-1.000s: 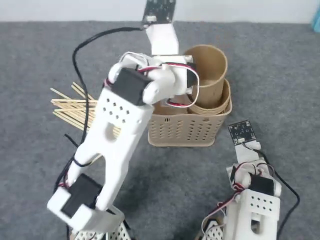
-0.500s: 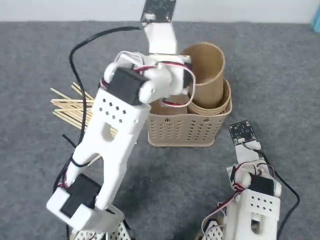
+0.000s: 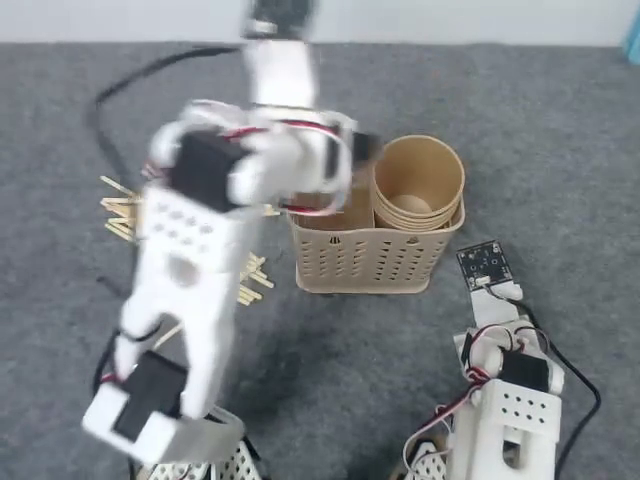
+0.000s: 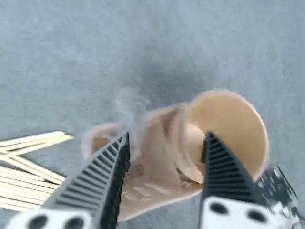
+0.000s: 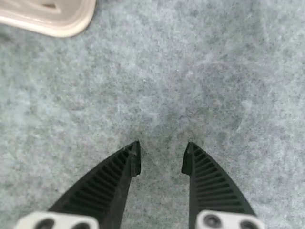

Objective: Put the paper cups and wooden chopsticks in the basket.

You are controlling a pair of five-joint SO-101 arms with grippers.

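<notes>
Table (image 3: 560, 120): grey, carpet-like cover, carries everything.

Left arm (image 3: 190, 260): white, blurred, stretched from the near edge up across the high view. Its wrist is over the basket's end on the chopstick side.

Right arm (image 3: 505, 400): folded low at the near edge, apart from the basket.

Basket (image 3: 365, 260): beige, perforated walls, upright mid-table between the two arms.

Paper cups (image 3: 418, 185): brown nested stack, mouth up, standing in the basket's end toward the right arm. Top rim sits above the basket rim.

Wooden chopsticks (image 3: 118, 215): loose pile flat on the table beside the basket, outside it and partly hidden under the left arm. A few ends poke out near the basket wall.

Left tool (image 4: 167, 139): fingers spread wide and empty, with basket and cups below, beyond the tips.

Right tool (image 5: 162, 145): fingers parted, holding nothing, over bare grey cover. A basket corner shows at that view's edge.
</notes>
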